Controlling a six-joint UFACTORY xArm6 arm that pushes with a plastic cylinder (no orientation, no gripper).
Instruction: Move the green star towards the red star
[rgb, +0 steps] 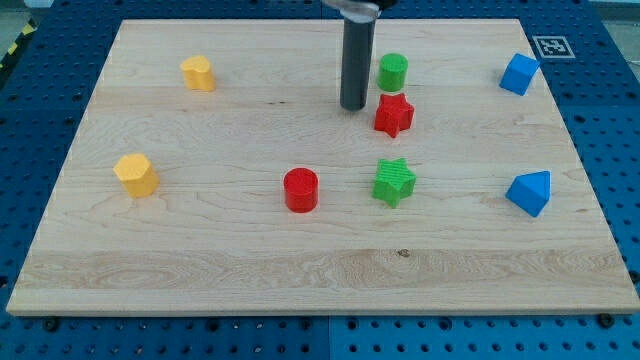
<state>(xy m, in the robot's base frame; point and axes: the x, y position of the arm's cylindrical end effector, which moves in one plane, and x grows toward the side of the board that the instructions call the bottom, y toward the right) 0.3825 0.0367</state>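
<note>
The green star lies on the wooden board right of centre. The red star lies straight above it toward the view's top, a clear gap between them. My tip is the lower end of the dark rod, just left of the red star and above-left of the green star. It touches neither star as far as I can see.
A green cylinder stands just above the red star. A red cylinder lies left of the green star. Two blue blocks are at the right. Two yellow blocks are at the left.
</note>
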